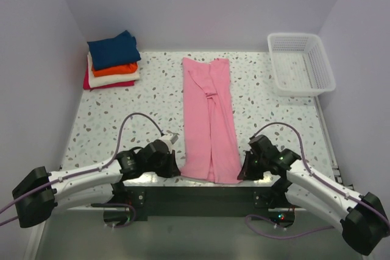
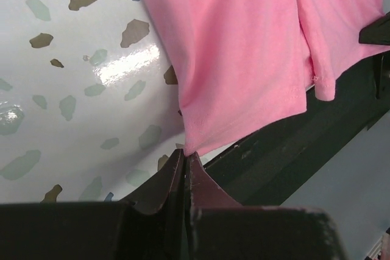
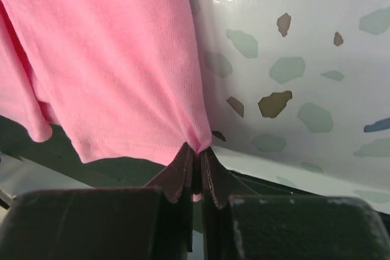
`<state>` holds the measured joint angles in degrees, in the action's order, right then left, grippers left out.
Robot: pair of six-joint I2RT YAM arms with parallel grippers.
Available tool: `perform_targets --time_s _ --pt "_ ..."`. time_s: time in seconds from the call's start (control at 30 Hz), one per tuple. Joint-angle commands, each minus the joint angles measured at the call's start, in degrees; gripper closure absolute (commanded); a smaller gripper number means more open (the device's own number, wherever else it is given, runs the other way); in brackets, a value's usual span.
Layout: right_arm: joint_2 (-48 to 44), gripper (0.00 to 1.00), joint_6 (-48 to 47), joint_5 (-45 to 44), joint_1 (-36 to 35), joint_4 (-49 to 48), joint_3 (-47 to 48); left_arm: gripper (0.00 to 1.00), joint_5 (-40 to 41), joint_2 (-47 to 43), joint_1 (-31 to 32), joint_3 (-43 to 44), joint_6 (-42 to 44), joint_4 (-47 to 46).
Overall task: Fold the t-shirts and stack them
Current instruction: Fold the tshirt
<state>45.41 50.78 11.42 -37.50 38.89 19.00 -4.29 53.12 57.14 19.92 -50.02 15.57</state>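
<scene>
While folded stack (image 1: 113, 60) (navy on top, then orange, cream, red) sat at far left corner of table (image 1: 122, 120), left gripper (image 2: 186, 158) was pinched tight on near-left corner of pink t-shirt (image 1: 210, 114). Shirt lay mid-table, folded into long strip, near hem overhanging table edge. Right gripper (image 3: 200, 151) clamped near-right corner. White mesh basket (image 1: 300, 63) stood far right.

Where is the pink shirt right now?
In the top view the pink shirt lies lengthwise, centred on the table, near corners pinched by the left hand and right hand.
</scene>
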Motion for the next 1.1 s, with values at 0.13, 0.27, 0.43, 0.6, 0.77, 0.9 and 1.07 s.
perform_targets --time_s 0.13,0.27,0.43,0.6,0.77,0.9,1.07 --pt "8.0 1.0 -6.22 -10.35 -0.21 4.61 13.76 1.0 7.37 6.35 -0.02 9.42 3.78 2.09" --pt "14.78 1.0 -7.45 -14.39 -0.3 2.24 20.01 1.0 10.53 12.61 -0.02 17.84 6.77 2.79" --pt "20.59 1.0 -7.37 -19.58 -0.3 -2.06 25.02 1.0 13.61 19.1 -2.29 23.31 8.27 1.84" --pt "28.75 1.0 -8.24 -24.68 -0.03 -4.17 33.0 1.0 10.63 24.3 -8.71 26.74 9.5 -0.98" --pt "35.97 1.0 -10.44 -25.84 2.69 -6.28 39.87 1.0 12.72 29.75 -12.84 31.91 11.26 -3.36" --pt "42.56 1.0 -11.85 -23.47 6.11 -8.39 45.5 1.0 14.31 35.02 -14.78 36.41 11.79 -3.88" --pt "50.37 1.0 -13.51 -20.39 10.42 -10.68 50.51 1.0 13.35 41.0 -17.94 41.32 11.96 -4.76"
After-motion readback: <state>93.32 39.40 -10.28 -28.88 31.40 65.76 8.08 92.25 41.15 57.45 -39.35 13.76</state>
